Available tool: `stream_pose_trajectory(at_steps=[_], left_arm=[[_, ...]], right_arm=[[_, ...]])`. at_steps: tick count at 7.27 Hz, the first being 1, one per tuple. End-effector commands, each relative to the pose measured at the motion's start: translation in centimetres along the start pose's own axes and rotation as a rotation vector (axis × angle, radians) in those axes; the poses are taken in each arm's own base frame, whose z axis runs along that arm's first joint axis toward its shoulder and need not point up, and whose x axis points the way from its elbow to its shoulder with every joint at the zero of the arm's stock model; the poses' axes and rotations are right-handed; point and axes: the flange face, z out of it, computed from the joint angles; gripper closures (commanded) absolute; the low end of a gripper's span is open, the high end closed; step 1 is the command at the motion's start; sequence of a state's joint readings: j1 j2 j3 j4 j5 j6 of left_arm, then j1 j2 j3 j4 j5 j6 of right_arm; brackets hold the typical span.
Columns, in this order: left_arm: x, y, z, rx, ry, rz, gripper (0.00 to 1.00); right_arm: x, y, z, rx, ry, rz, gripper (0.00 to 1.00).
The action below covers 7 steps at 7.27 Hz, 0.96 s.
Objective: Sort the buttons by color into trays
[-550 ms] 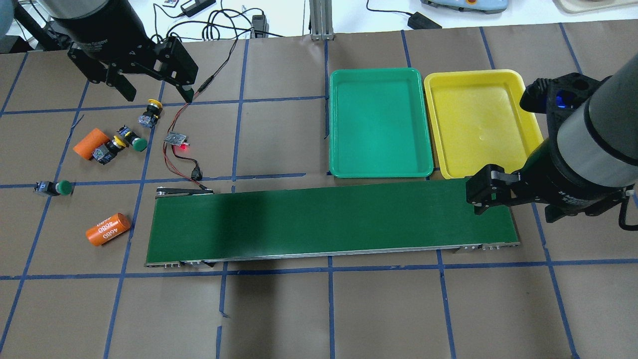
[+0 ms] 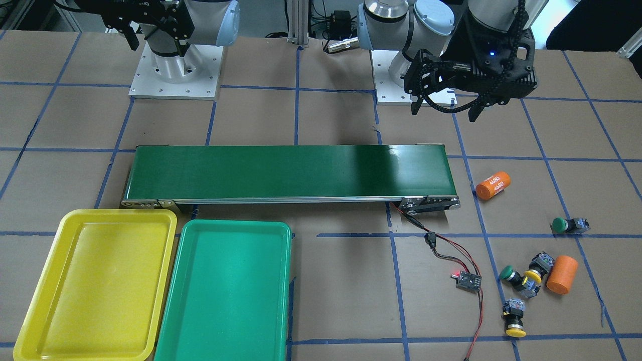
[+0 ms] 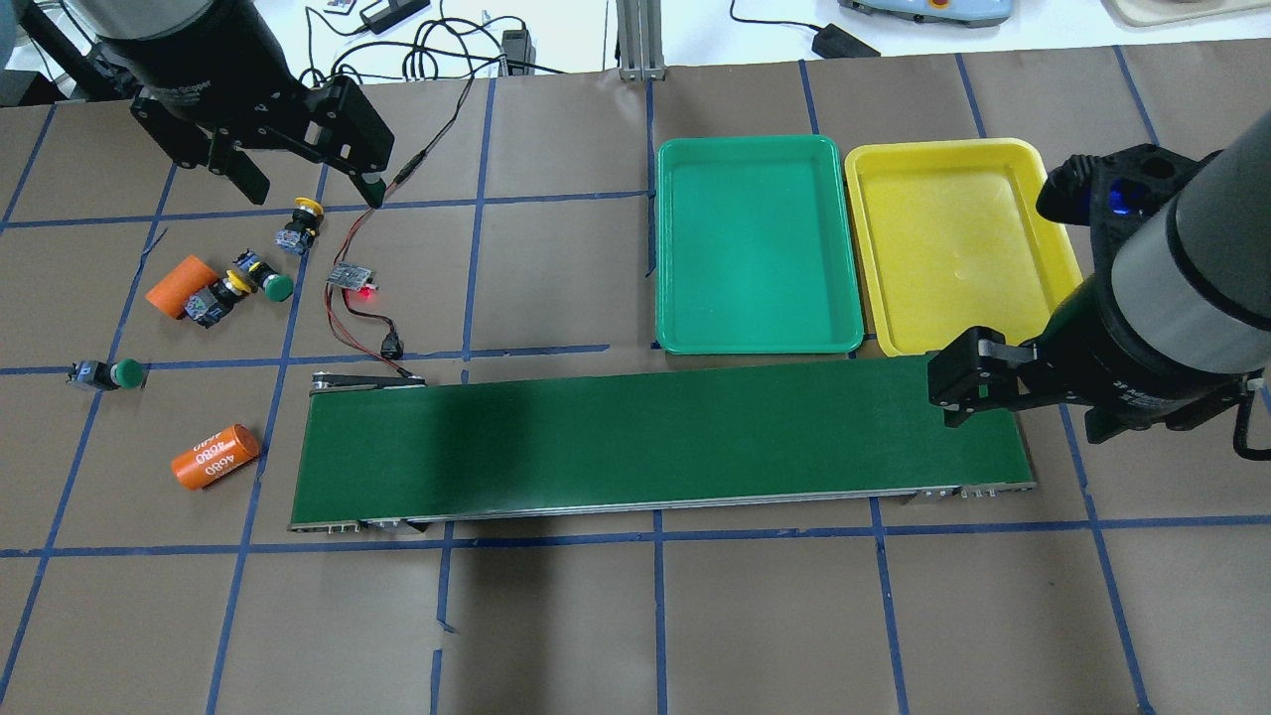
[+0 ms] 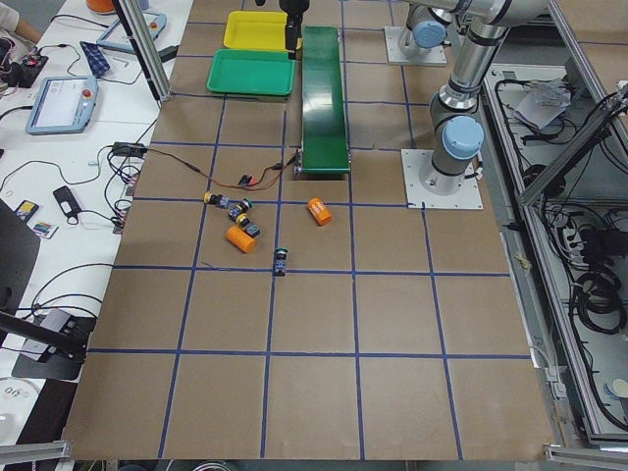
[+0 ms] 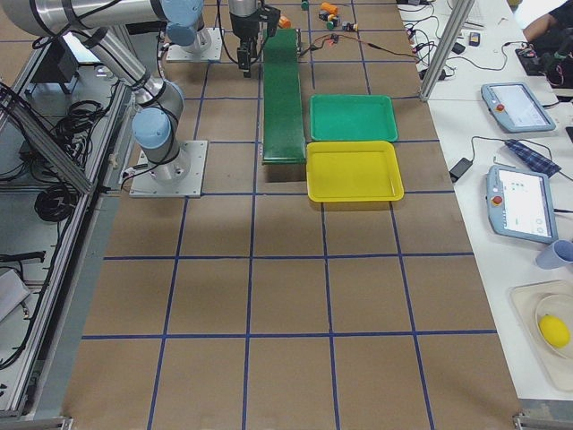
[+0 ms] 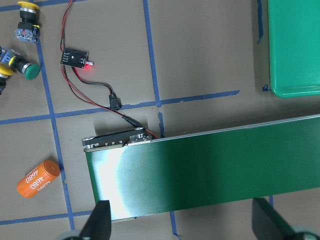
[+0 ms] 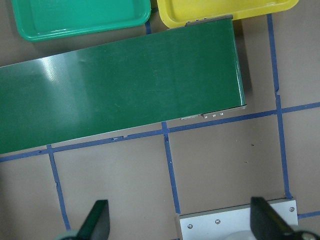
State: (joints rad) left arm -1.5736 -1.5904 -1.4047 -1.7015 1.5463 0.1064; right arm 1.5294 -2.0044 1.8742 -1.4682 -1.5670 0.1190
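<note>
Hanging above the tabletop (image 3: 556, 616), the left claw (image 3: 310, 186) was spread wide with nothing between its fingers (image 6: 98, 222). Same for the right claw (image 7: 179, 220): wide apart, empty, up over the right end of the conveyor belt (image 3: 655, 437), near a corner of the yellow tray (image 3: 953, 248). Just beside that sat the green tray (image 3: 760, 248), both along the belt's far side. All four buttons lay on their sides on the tabletop past the belt's left end, well apart from the trays. Closest to the left claw in the overhead view was the first yellow button (image 3: 301, 220), near a small sensor board (image 3: 350, 275) with a red LED lit and red-black wires running to the belt. Touching a plain orange cylinder (image 3: 179, 286) was the second yellow button (image 3: 216, 296), with a green button (image 3: 266, 279) right against its cap. Off by itself nearer the tabletop's left edge sat the lone green button (image 3: 107, 374). Near the belt's left end lay the orange cylinder marked 4680 (image 3: 214, 456).
</note>
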Motion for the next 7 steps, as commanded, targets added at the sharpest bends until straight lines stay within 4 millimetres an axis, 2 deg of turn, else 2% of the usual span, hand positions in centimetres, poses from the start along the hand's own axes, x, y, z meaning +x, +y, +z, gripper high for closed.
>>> stream_pose_trajectory(at_steps=[1,2,3,4,5,6,7], left_arm=[[-0.4,0.1,0.4,-0.011,0.001,0.006,0.00],[-1.7,0.0,2.2,-0.038,0.010,0.022,0.00],[-5.5,-0.8,4.1,-0.052,0.017,0.035,0.00],[-10.4,-0.8,6.6,-0.086,0.037,0.053,0.00],[-15.8,-0.4,9.9,-0.083,0.048,0.076,0.00],[-20.6,0.8,13.7,-0.071,0.049,0.156,0.00],[-24.9,3.0,18.1,-0.056,0.055,0.234,0.00]], right_arm=[[0.0,0.1,0.4,-0.008,0.000,-0.002,0.00],[0.1,0.2,1.6,-0.027,0.005,0.001,0.00],[0.1,0.3,1.8,-0.032,0.012,0.007,0.00],[0.0,0.0,1.9,-0.030,0.007,-0.001,0.00],[-0.1,-0.5,2.6,-0.049,0.001,0.013,0.00],[-0.1,-1.1,2.8,-0.051,0.001,0.019,0.00],[0.1,-1.6,3.8,-0.081,0.019,0.024,0.00]])
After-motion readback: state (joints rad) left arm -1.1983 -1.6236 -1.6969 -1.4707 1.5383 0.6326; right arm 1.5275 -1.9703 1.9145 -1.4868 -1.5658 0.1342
